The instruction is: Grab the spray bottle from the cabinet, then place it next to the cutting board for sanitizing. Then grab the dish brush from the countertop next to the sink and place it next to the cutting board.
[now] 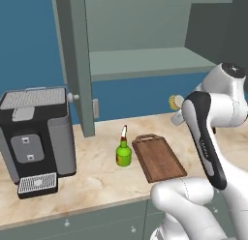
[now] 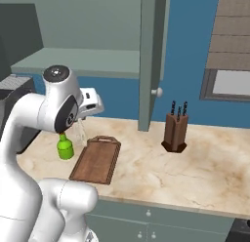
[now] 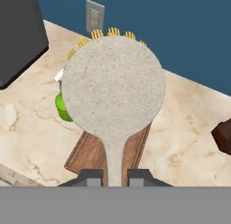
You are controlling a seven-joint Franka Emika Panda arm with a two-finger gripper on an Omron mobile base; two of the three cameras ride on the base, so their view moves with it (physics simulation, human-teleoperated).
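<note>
Beige counter [image 1: 97, 178] runs under the open cabinet [image 1: 145, 60], and on it I see the bottle [image 1: 124, 154] standing upright just left of the board [image 1: 160, 158]. My gripper [image 3: 114, 173] is clenched on the brush [image 3: 113, 90] by its pale handle, carrying it above the board with its yellow bristles pointing away. A coffee machine [image 1: 36, 137] sits left, a knife block [image 2: 176, 131] right.
</note>
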